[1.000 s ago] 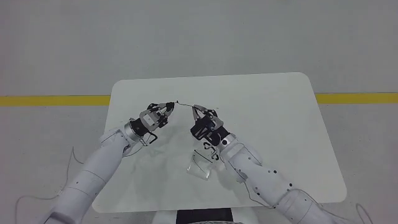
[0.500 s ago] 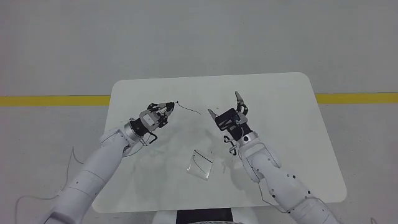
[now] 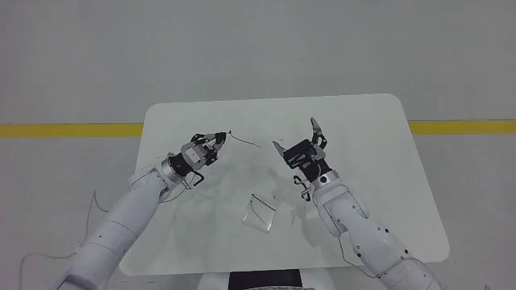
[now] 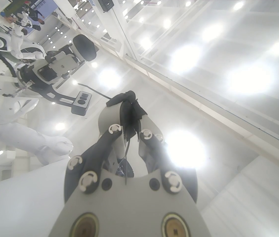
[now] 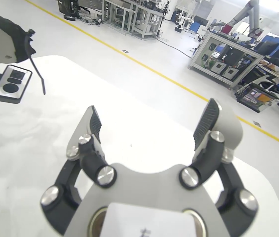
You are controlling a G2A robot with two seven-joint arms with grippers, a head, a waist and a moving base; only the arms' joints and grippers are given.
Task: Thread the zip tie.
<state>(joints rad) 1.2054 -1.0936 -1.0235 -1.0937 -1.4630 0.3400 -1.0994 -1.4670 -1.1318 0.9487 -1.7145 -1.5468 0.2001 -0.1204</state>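
Note:
A thin black zip tie [image 3: 244, 139] is pinched in my left gripper [image 3: 218, 138], which is shut on it above the left half of the table. The tie's free tail sticks out toward the right arm and hangs loose. From the left wrist, the fingertips [image 4: 129, 101] are closed around the tie, and the strap [image 4: 127, 146] runs back between the fingers. My right gripper [image 3: 295, 134] stands open and holds nothing, a short way right of the tail's end. In the right wrist view its pads [image 5: 95, 120] are spread wide, with the left gripper [image 5: 18, 43] and the dangling zip tie [image 5: 37, 72] farther off.
The white table [image 3: 371, 137] has rounded corners. A small clear plastic packet [image 3: 260, 212] with a thin dark strip on it lies near the front edge, between the arms. Grey floor with yellow lines surrounds the table.
My right gripper has let go of the zip tie's tail, opened, and drawn back to the right. The left gripper has kept still with the tie.

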